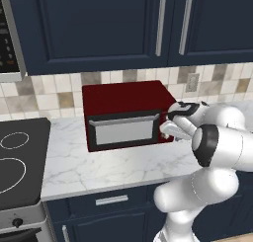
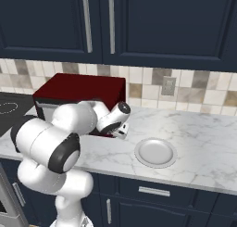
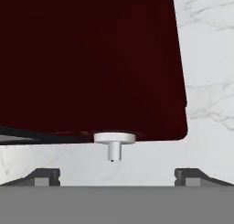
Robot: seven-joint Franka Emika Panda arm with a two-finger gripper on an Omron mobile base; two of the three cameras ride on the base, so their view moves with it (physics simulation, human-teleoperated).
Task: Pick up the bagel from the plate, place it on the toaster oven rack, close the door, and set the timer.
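**Open jaws lined up on the timer knob**

Nearest to the hand camera, the gripper [image 3: 114,175] stands with its 2 dark fingertips [image 3: 43,176] spread wide apart and nothing between them. Just beyond, toward 12 o'clock in the hand view, a small white timer knob [image 3: 114,143] sticks out from the lower edge of the dark red toaster oven [image 3: 91,58], its short stem pointing back at the hand. It sits almost midway between the tips, so I judge the coming move to be a short straight push forward and a close around the stem; the knob's axis runs along the approach, which suits a twist.

From the left base view, the door [image 1: 123,130] looks shut, its silver handle running along the top edge, and the hand hangs at the oven's front right corner, at 3 o'clock from the door. The rack is hidden behind the pale glass.

Farther off, in the right base view, the plate [image 2: 156,153] lies bare on the marble counter [image 2: 203,138], at about 4 o'clock from the hand. The bagel is off it; I take it to be inside the oven, though I cannot tell.
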